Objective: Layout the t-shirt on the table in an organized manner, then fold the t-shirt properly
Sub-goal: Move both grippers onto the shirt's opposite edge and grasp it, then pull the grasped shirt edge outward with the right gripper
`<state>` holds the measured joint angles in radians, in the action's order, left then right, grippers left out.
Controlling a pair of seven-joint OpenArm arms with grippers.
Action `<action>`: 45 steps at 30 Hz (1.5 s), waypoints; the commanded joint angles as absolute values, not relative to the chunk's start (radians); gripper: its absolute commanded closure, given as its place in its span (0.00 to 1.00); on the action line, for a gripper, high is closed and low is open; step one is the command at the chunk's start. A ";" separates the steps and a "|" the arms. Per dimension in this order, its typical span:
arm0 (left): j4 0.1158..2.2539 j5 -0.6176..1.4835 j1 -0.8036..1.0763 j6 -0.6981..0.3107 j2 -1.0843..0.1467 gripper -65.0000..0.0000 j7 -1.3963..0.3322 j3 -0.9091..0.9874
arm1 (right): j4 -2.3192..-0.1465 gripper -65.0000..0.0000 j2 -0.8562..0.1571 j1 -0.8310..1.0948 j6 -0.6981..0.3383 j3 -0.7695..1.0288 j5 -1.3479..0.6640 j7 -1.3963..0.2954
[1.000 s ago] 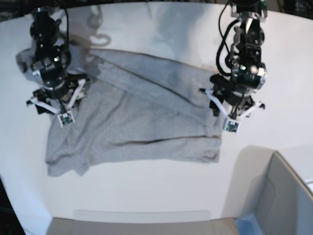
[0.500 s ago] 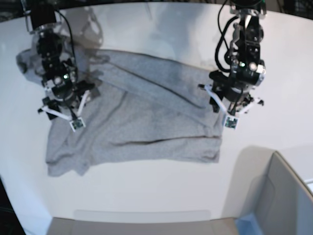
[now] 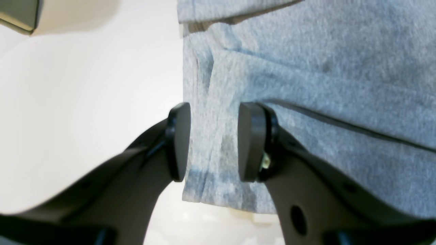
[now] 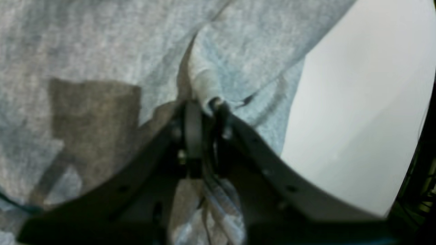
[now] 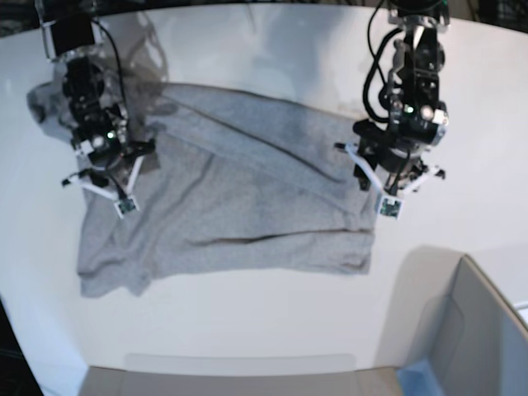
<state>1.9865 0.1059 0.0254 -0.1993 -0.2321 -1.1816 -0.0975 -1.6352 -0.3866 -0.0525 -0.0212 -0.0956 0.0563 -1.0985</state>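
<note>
- Grey heather cotton: we count one t-shirt (image 5: 239,194), spread across the middle of the table (image 5: 272,322) in the base view, creased, with a long diagonal fold running from upper left to lower right and a horizontal fold near its lower edge.
- White, smooth surface: we count one table, its curved far edge visible at the top of the base view; the shirt lies wholly on it.
- We count two arms, one at each side edge of the shirt.
- Right gripper (image 4: 204,105): in its wrist view we see the jaws drawn together on a pinched ridge of the t-shirt (image 4: 85,51), with a small roll of cloth bulging just above the fingertips. In the base view this gripper (image 5: 106,169) sits at the shirt's left side.
- Left gripper (image 3: 213,141): in its wrist view we see the two pads apart, straddling the side edge of the t-shirt (image 3: 323,68); cloth lies between them, but the pads are not pressed onto it. In the base view this gripper (image 5: 388,177) stands at the shirt's right edge.
- We count one grey box-like bin (image 5: 474,334), at the lower right corner of the base view, well apart from the shirt.
</note>
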 commanded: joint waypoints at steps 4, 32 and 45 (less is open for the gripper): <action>2.002 0.105 0.010 -0.197 -0.237 0.67 -1.165 -0.096 | -1.658 1.00 -0.398 -0.073 -0.007 -0.051 0.070 -1.086; 2.002 0.105 0.018 -0.197 -0.236 0.68 -1.170 -0.096 | -1.452 0.67 -0.426 -0.120 -0.007 0.512 -0.275 -0.943; 2.002 0.105 0.018 -0.197 -0.191 0.68 -1.171 -0.097 | -1.639 0.28 -0.429 0.041 -0.008 0.503 -0.357 -0.941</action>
<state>1.9865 0.1051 0.0311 -0.1989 -0.1928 -1.1893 -0.0982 -1.6112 -0.4091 0.0547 -0.0021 0.4942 -0.3504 -0.9680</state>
